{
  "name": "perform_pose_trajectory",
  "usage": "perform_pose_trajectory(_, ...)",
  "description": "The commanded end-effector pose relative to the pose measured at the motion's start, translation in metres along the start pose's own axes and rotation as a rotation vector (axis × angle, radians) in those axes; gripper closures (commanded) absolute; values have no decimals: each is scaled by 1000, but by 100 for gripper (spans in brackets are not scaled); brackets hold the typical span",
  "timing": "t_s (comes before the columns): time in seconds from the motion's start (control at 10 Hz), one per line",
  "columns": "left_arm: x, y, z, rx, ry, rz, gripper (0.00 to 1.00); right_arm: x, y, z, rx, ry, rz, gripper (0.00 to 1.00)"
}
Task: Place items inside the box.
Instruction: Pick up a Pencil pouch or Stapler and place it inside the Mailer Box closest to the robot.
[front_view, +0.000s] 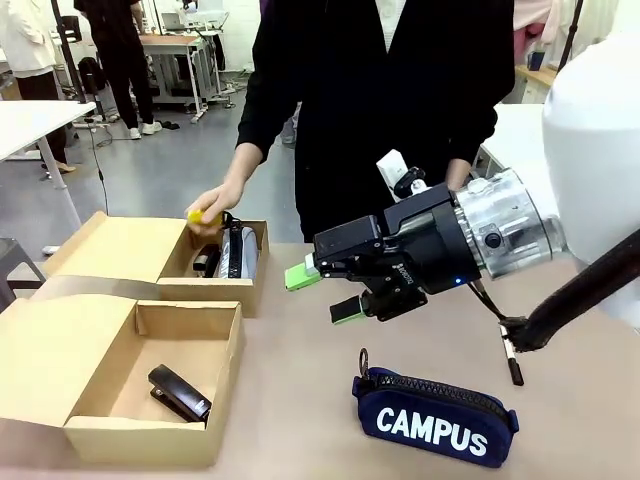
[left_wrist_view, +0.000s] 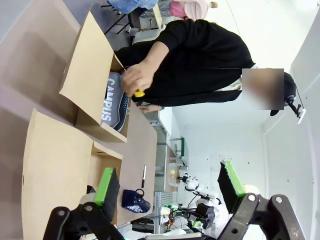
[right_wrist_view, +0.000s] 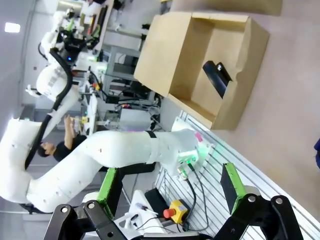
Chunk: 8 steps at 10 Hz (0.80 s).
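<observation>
OK, near box (front_view: 140, 440) has room. Navy CAMPUS case (front_view: 435, 418) lies right of it, apart. My right gripper (front_view: 325, 292), spread & empty, hovers above; best pinch across case's middle, clear of zip pull (front_view: 364, 358), then drop beside the stapler (front_view: 180, 393).

Navy zip pencil case lettered "CAMPUS" (front_view: 435, 418) lies flat at five o'clock; black stapler (front_view: 180, 392) lies inside open cardboard box (front_view: 140, 440) at seven.

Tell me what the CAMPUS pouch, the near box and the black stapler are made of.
Navy CAMPUS pencil case: soft matte fabric, seemingly, with a toothed zip on top. Near box: plain brown cardboard, dull, with folded flaps. Black stapler inside it: hard and slightly glossy, plastic or painted metal; can't tell which.
</observation>
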<state>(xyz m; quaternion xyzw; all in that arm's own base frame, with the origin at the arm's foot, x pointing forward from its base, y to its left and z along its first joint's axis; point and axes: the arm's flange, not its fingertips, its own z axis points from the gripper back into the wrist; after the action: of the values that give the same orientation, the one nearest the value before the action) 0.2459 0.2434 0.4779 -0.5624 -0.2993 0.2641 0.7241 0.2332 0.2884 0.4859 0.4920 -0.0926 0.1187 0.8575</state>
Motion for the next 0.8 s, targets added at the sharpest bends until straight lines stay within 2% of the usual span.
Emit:
perform_pose_trajectory(0.0,0,-1,0,-21,-6,-18,0,11,-8,11,74,17,-57,0)
perform_pose_trajectory(0.2,0,-1,0,-21,-6,-18,0,64,-35,55,163,-113,-220,0)
perform_pose_trajectory(0.3,0,-1,0,-21,-6,-18,0,89,-52,82,205,-80,-285,0)
perform_pose_trajectory(0.5,0,-1,0,-21,-6,-18,0,113,-102,144,275,92,-426,0)
perform_pose_trajectory(0.7,0,-1,0,-21,-6,-18,0,89,-148,200,271,105,-308,0)
